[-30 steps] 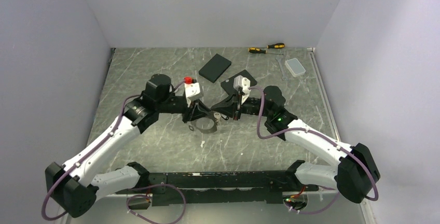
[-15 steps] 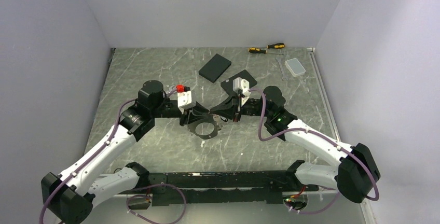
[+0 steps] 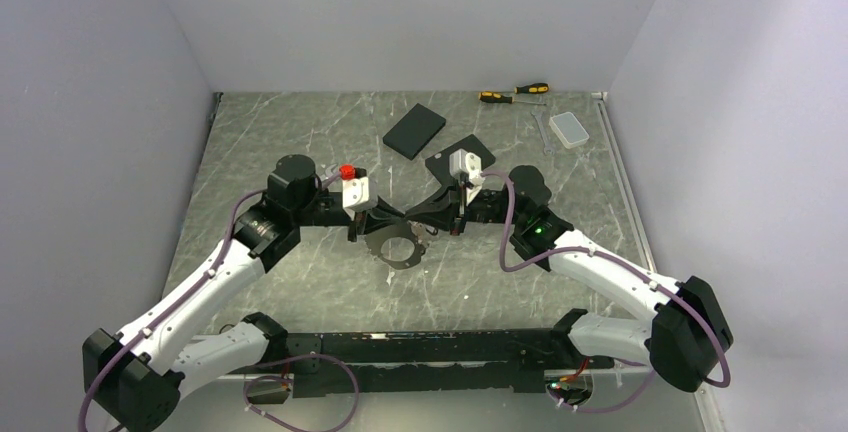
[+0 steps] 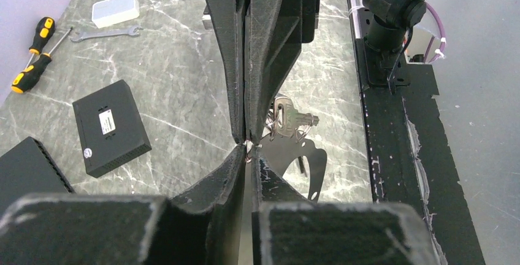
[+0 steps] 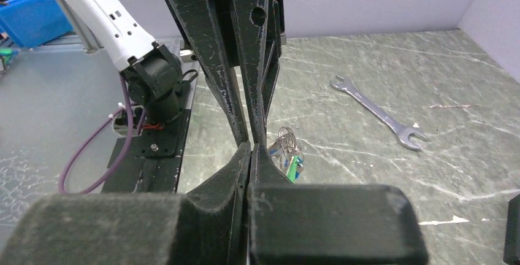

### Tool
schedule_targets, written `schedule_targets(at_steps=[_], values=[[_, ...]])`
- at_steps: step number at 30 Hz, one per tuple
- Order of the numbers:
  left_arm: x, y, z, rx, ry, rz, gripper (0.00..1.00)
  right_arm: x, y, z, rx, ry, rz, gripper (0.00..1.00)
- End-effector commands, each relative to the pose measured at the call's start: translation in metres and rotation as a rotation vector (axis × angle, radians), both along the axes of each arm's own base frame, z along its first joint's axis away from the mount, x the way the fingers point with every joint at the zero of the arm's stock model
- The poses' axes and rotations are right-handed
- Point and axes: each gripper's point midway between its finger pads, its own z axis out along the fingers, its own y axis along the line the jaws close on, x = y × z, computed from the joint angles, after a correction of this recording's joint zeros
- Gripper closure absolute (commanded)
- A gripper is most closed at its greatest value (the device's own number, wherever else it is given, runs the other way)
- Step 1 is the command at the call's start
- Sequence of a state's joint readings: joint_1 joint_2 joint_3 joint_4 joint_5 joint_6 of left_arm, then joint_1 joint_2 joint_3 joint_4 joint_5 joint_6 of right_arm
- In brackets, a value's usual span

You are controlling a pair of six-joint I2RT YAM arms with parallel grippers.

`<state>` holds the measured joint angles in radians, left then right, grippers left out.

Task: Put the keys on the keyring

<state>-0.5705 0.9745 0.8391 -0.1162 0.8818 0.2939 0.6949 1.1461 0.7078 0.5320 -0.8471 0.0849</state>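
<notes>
We see the L gripper (image 4: 248, 146) nearly closed, its tips nipping the rim of the keyring (image 3: 382, 250), which is in mid-air btwn the two arms; the R gripper (image 5: 251, 144) is pressed fully together w/ nothing visible in it. The keys (image 5: 288, 154) hang bunched in the air just beyond the R tips, near the keyring; whether they touch it we can't tell.

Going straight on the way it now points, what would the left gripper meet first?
The right gripper, whose shut tips face the left gripper almost tip to tip in the left wrist view. The keys hang beyond, probably below that line.
</notes>
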Motion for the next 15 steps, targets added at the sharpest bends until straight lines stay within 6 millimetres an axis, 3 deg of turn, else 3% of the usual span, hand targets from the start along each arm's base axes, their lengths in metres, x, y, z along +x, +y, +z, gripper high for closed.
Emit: schedule_targets(at_steps=[1,5,10,15], values=[[0.0023,-0.0012,0.003,-0.011,-0.026,-0.003,0.88,-0.0103,0.0025,0.0583,0.139,-0.153,0.046,1.0],[0.0034,-0.0017,0.0018,-0.011,-0.019,0.0,0.89,-0.0129,0.0049,0.0614,0.152,-0.155,0.056,1.0],[0.0014,-0.0033,-0.0011,-0.001,0.005,-0.019,0.77,-0.0135,0.0075,0.063,0.162,-0.16,0.058,1.0],[0.0025,-0.0041,0.0004,-0.003,0.014,-0.016,0.84,-0.0154,0.0108,0.0622,0.159,-0.16,0.07,1.0]])
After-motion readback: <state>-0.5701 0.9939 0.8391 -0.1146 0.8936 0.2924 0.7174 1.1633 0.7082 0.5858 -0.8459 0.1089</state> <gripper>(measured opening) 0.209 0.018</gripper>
